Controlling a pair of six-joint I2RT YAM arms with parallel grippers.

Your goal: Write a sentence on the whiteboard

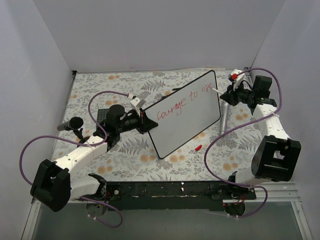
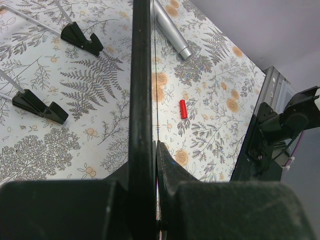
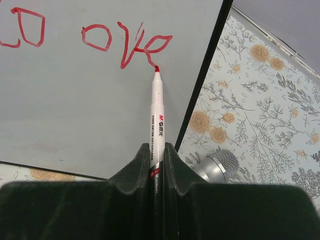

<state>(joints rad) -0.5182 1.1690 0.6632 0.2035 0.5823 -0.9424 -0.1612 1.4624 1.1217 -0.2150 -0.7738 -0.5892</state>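
Presently, marker [image 3: 157,107] tip-first on whiteboard [image 3: 90,115].

Left tool [image 2: 156,150] seemingly clamped tight; right tool [image 3: 157,150] narrowly parted, gripping.

We see a glossy white whiteboard [image 1: 187,127] with a thin black rim, its sentence [image 1: 181,103] in red. The marker [image 3: 157,112] is white with a red tip and red lettering. The surface [image 1: 125,162] bears grey ferns and orange blossoms on white. A small cap [image 1: 198,147] is red, and the cables [image 1: 50,136] are purple.
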